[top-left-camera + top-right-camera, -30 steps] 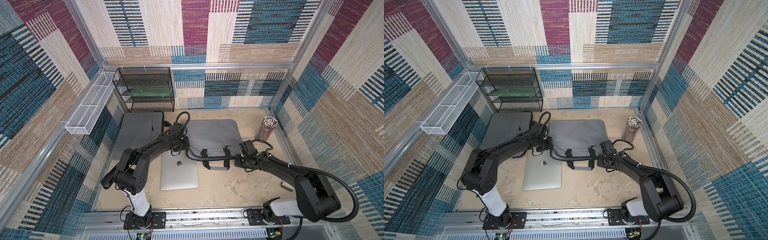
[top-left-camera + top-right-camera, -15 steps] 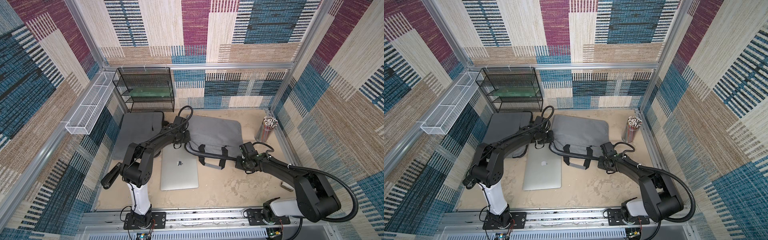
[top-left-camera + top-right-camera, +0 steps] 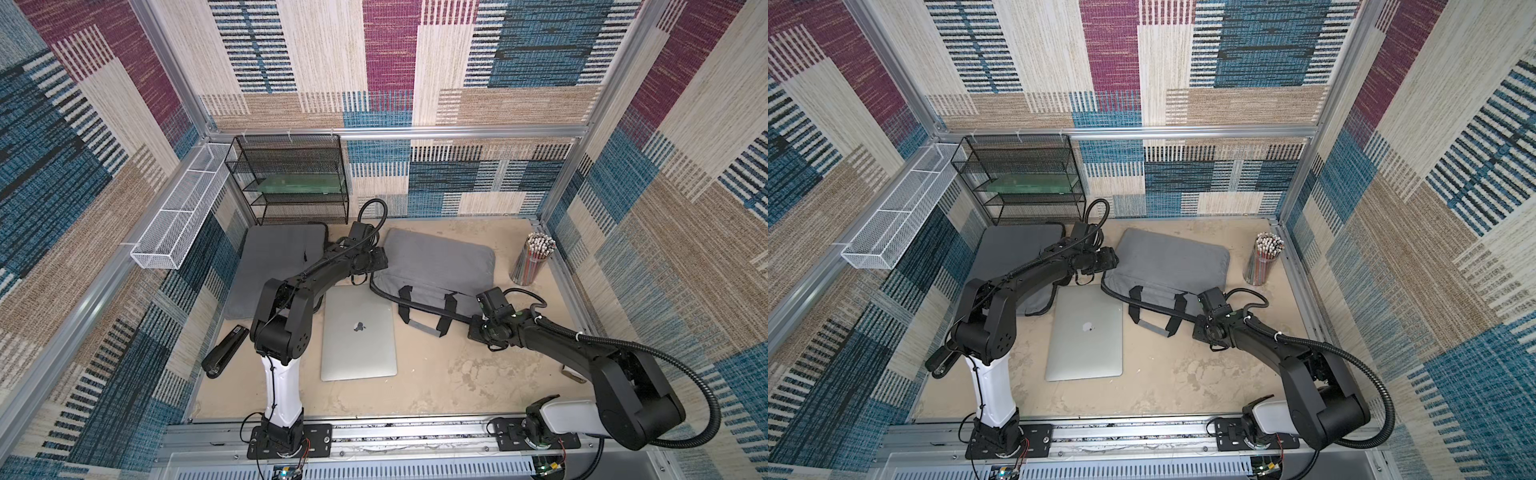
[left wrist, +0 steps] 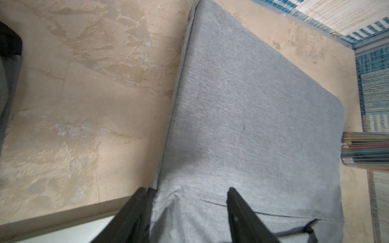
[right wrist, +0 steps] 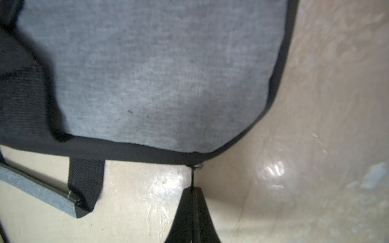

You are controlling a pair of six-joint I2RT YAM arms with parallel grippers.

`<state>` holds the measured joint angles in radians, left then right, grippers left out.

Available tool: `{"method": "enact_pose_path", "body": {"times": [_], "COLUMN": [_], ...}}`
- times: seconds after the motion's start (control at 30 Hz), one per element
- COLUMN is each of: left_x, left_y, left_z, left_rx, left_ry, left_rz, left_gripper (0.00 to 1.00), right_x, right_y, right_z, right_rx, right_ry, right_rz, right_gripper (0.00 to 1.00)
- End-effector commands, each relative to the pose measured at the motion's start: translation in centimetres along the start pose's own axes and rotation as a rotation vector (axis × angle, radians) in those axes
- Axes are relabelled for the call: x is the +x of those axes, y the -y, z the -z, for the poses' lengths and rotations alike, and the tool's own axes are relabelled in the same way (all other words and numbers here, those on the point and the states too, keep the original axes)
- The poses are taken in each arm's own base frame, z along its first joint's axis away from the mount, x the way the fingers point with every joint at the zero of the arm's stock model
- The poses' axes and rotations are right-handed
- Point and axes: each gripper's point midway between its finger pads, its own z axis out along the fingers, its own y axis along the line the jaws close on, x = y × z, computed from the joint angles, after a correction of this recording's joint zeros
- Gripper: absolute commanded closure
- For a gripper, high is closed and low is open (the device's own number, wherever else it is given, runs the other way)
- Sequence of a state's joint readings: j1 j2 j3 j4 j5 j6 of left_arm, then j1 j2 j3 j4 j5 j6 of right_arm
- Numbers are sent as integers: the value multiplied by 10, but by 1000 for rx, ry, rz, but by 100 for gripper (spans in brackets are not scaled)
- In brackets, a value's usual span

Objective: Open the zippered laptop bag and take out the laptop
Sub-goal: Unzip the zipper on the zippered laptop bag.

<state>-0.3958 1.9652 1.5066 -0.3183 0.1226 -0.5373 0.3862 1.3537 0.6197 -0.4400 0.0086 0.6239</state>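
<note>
1. Silver and shut, the laptop (image 3: 358, 332) lies flat on the tan table (image 3: 449, 374) in a top view, outside the grey bag (image 3: 436, 262) and just near-left of it. The left claw (image 3: 380, 262) hovers at the bag's near-left corner and the right claw (image 3: 472, 322) sits at its near edge. Rigid and smooth, the laptop is probably fairly heavy and slippery. It lies flush with the table, so a long edge looks like the best hold.
2. Grey cloth tells the bag's story in a top view: the bag (image 3: 1171, 257) looks soft and slack, likely to sag or drag if tugged. The handle (image 3: 1152, 328) and the zip look like its firmest holds. The laptop (image 3: 1086, 332) rests beside it. Whether the bag's mouth gapes open cannot be judged from above.
3. Seen from the left wrist, the left claw (image 4: 186, 190) has its jaws wide apart. They straddle the bag (image 4: 252, 105) at its corner and grip nothing. A pale slab cut off at the frame's edge is probably the laptop. A pencil cup (image 4: 366, 151) is also cropped.
4. Seen from the right wrist, the right claw (image 5: 192, 189) is pinched tight on the thin zip pull (image 5: 193, 176) at the black-trimmed corner of the bag (image 5: 157, 73). Blur hides the zip's teeth.
</note>
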Motion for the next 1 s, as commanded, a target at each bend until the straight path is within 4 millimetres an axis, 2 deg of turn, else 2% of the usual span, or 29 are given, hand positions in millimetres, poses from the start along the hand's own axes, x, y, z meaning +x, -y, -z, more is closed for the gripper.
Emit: {"method": "enact_pose_path", "body": {"times": [0.0, 0.07, 0.17, 0.43, 0.57, 0.73, 0.97], "left_x": [1, 11, 38, 110, 128, 151, 171], "left_y": [11, 18, 36, 87, 104, 115, 121], "left_z": [14, 21, 28, 24, 17, 6, -3], "left_rx": [54, 103, 190, 332, 378, 384, 380], "left_ry": [2, -22, -61, -194, -229, -289, -336], "left_rz": [52, 90, 140, 165, 166, 145, 126], "left_gripper": [29, 29, 31, 33, 34, 40, 41], "right_x": [5, 4, 3, 8, 12, 17, 17], "right_y": [-5, -10, -18, -45, -58, -72, -79], "right_z": [3, 6, 9, 12, 13, 14, 14], "right_rx": [-12, -23, -47, -105, -122, -135, -139], "right_ry": [-23, -17, -9, -16, -15, -19, -17], "right_rz": [-6, 1, 8, 44, 72, 99, 121], "right_gripper": [100, 100, 100, 100, 100, 100, 100]}}
